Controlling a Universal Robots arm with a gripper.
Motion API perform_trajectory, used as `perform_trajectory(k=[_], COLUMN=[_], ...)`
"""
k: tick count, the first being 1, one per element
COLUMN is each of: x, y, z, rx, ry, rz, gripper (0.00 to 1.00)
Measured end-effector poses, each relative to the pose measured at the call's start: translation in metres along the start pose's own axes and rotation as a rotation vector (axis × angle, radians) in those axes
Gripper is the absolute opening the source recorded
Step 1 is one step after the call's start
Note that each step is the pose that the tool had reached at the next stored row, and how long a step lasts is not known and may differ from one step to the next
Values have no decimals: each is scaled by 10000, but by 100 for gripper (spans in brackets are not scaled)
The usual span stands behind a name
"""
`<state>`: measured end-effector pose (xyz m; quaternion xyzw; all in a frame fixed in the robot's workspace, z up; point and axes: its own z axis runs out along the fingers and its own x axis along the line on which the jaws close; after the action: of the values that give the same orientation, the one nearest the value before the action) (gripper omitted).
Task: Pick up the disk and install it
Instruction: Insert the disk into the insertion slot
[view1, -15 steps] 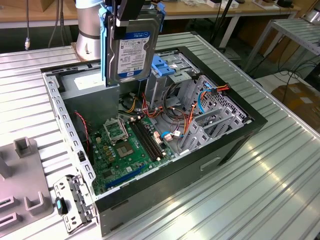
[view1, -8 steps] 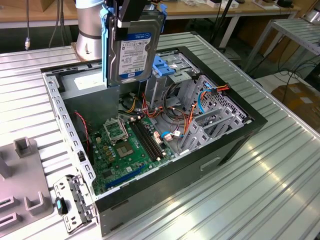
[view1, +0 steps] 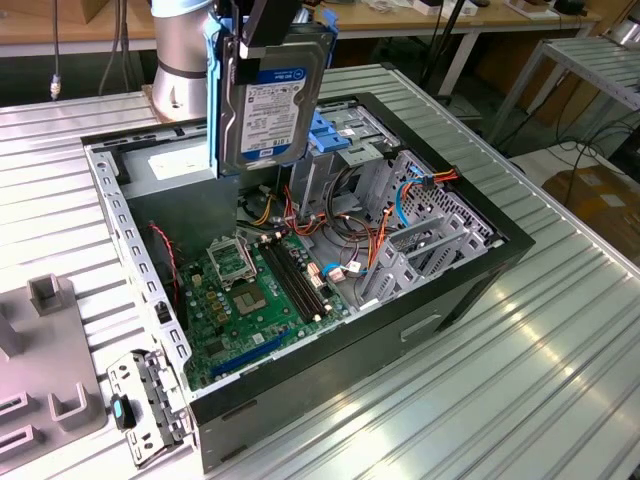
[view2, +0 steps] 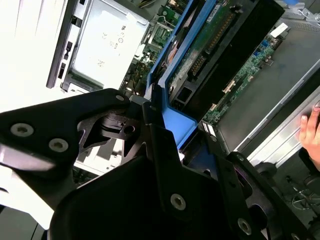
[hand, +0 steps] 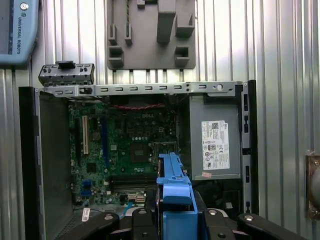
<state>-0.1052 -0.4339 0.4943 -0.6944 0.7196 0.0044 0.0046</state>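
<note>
The disk (view1: 272, 100) hangs upright above the far end of the open computer case (view1: 420, 330), its white and dark-blue label facing the exterior camera and blue rails along its sides. My gripper (view1: 266, 35) is shut on its upper end. In the second wrist view the black fingers (view2: 150, 150) clamp the blue rail, and the disk (view2: 215, 55) reaches away toward the case below. The first wrist view looks straight down past the disk's blue rail (hand: 174, 192) onto the motherboard (hand: 125, 150).
In the case are a grey power-supply box (view1: 165, 165), a metal drive cage with a light-blue top (view1: 345, 135) and loose cables. A grey fixture block (view1: 40, 350) and a small metal bracket (view1: 145, 405) lie beside the case. A person's hand (view2: 310, 132) is nearby.
</note>
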Motion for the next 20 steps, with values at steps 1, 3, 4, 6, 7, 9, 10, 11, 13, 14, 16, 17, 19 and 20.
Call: perform_trajectory(k=[1,3,4,6,7,9,10,11,13,14,16,17,19,20], x=[6,21,27,43,49,69,76,83,106,114,128,133,145,151], y=[-1,-5,-6,-10,-11,-16,-18,-20,-27,-28,-33,-34,-38,-40], z=[0,-1,0,-1,-1,-1,-1,-1,-1,-1,-2,-2,-2,-2], rx=[0,0,0,0,0,0,0,0,0,0,0,0,0,0], ry=[0,1,0,0,0,1,1,0,0,0,0,0,0,0], rz=[0,0,0,0,0,0,-1,0,0,0,0,0,0,0], gripper=[37,37,37,37,37,37,37,37,37,37,37,37,37,37])
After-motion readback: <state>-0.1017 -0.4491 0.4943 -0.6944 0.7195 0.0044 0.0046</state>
